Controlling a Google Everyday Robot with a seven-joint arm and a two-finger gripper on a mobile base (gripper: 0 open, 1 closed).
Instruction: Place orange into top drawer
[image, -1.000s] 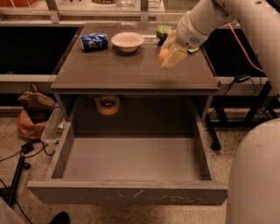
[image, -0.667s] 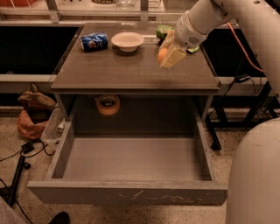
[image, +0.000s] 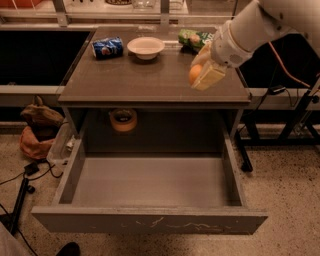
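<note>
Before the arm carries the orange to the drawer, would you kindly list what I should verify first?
1. Orange held by the gripper: ok, fingers closed on it above the table.
2. Top drawer open: ok, pulled out toward the camera.
3. Drawer floor free: ok, only a tape roll lies in it.
4. Orange over the drawer: not ok, it hangs above the table.
5. Way forward off the table edge: ok, bowl and can sit at the back.
6. Tape roll in the drawer out of the way: ok, it lies at the back left.
</note>
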